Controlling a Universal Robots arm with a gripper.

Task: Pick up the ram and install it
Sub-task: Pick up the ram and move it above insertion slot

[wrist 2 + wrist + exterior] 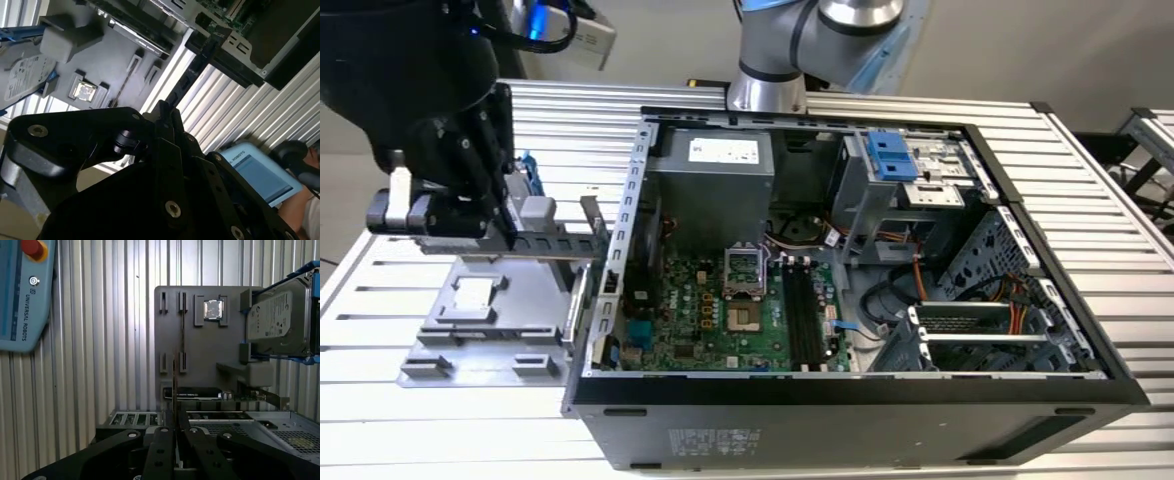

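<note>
In the first wrist view my gripper [175, 432] is shut on the ram [175, 385]. The ram shows edge-on as a thin brownish strip rising from between the black fingers, in front of the grey parts tray [200, 355]. The second wrist view has the fingertips [162, 112] closed on the ram over the same tray [115, 55]. In the exterior view my wrist [440, 210] hangs over the tray [467, 330], at that view's left of the open computer case [854, 410]. The motherboard's long black slots [801, 315] lie inside the case.
On the tray sit a silver hard drive in a blue frame [275, 315], a small square chip [213, 310] and a black card with a metal bracket [195, 392]. A blue teach pendant [22, 290] lies on the ribbed metal table [100, 365].
</note>
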